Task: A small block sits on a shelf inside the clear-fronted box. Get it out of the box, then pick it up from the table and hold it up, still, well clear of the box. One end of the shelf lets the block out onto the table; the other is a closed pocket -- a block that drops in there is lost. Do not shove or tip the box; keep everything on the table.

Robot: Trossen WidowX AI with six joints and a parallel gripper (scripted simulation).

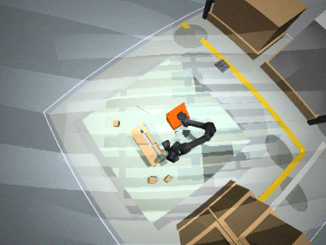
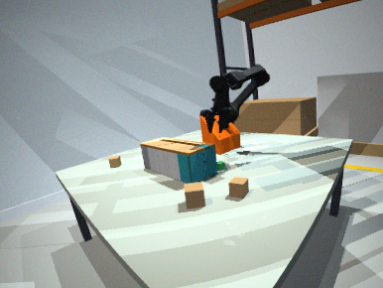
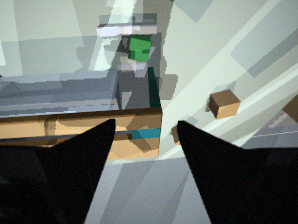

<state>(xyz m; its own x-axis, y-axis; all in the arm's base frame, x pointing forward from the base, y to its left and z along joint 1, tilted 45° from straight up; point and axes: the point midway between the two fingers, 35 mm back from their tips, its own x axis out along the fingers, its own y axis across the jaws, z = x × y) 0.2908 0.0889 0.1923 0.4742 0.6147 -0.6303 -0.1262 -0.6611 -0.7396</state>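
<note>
The clear-fronted box (image 1: 146,149) (image 2: 161,161) (image 3: 75,127) stands upright on the table, with a teal end (image 2: 198,166) (image 3: 154,90). A small green block (image 2: 220,165) (image 3: 140,48) lies outside the box on the table, in front of the teal end. A pale bar (image 3: 127,29) lies just beyond it in the wrist view. My gripper (image 2: 216,129) (image 3: 147,124) is partly open with nothing between its fingers. It is above the table near the box's teal end, higher than the green block and apart from it. The fingertips overlap the box top's edge in the wrist view.
Brown cubes (image 1: 152,180) (image 1: 168,178) (image 2: 194,195) (image 2: 238,187) (image 3: 224,104) stand off the teal end. Another brown cube (image 1: 116,123) (image 2: 114,161) is off the box's other end. The orange base (image 1: 175,120) (image 2: 228,143) is on the front side. A thin orange stick (image 1: 143,110) lies past the other end.
</note>
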